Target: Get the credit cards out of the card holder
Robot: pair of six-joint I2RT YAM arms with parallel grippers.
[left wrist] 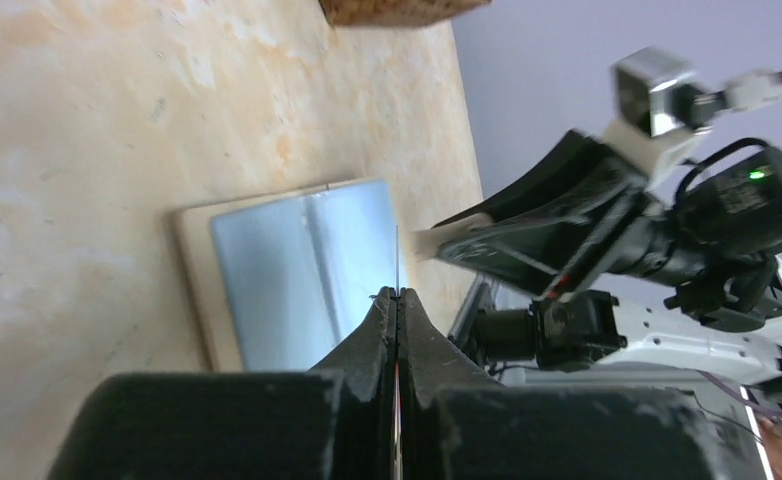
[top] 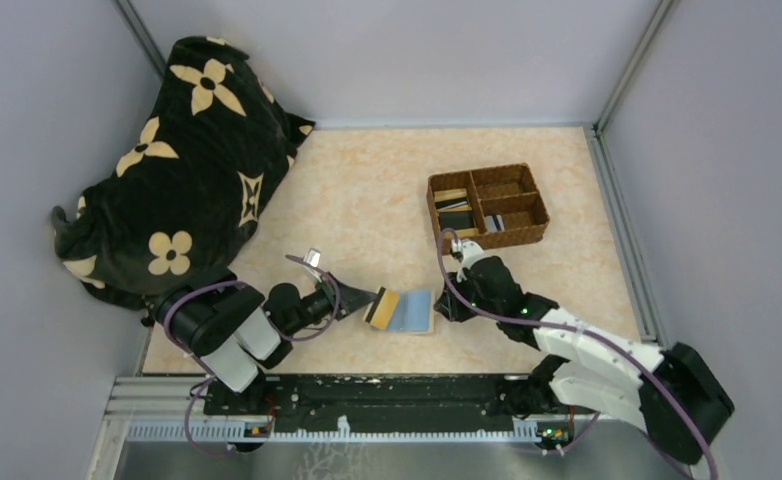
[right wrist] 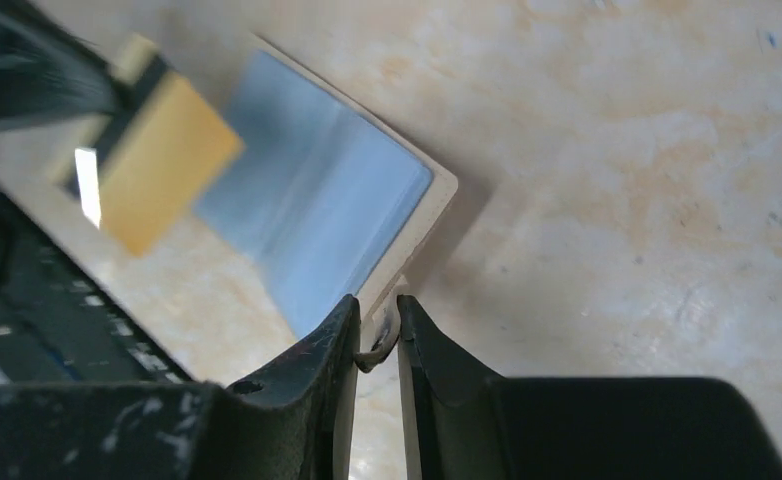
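Your left tool point(top: 360, 303) is pressed together on the tan-gold plastic card point(top: 383, 306), which has a dark stripe. In the left wrist view the card shows edge-on as a thin line between the closed jaws. The card sits at the left edge of the open folding card holder point(top: 410, 312), cream outside and pale blue-grey inside, and overlaps its left half. You can't tell whether the card's far end is in the pocket or clear of it. The holder lies flat on the peach marbled worktop point(top: 367, 200), blue faces up.

Your right tool point(top: 446, 306) is at the holder's opposite, right edge. Its jaws are narrowly apart and opening just off the cream rim.

Key relation: the tools face each other across the holder, with the card on the left-arm side. The pull should go up off the holder, towards the right tool. The left arm is the one on the card; the right holds nothing now. Likely step: finishing this card's extraction.

The brown woven compartment tray point(top: 497, 241) stands beyond the holder on the right-tool side, apart from it. It is probably the drop spot.
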